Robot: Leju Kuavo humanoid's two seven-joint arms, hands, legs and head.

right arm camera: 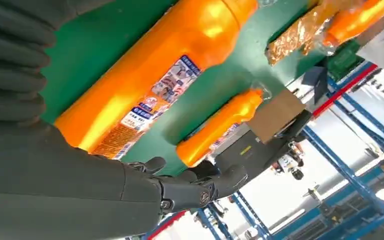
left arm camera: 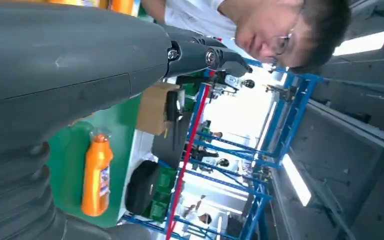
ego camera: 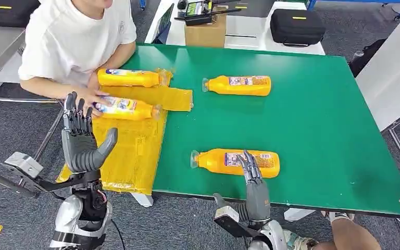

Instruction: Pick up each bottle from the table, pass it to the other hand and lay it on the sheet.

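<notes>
I see the right hand (ego camera: 253, 174), fingers spread, hovering beside the near bottle (ego camera: 234, 162) without gripping; the left hand (ego camera: 83, 138) hovers open, empty, beside the sheet (ego camera: 133, 151).

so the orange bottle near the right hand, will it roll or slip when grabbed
The near orange bottle lies on its side on the smooth green table, so a nudge from the right hand may roll it. Its glossy plastic looks slippery. It appears full, so probably fairly heavy.

Bright even overhead light; soft shadows; wrist views blown-out background, blurred foreground.
</notes>
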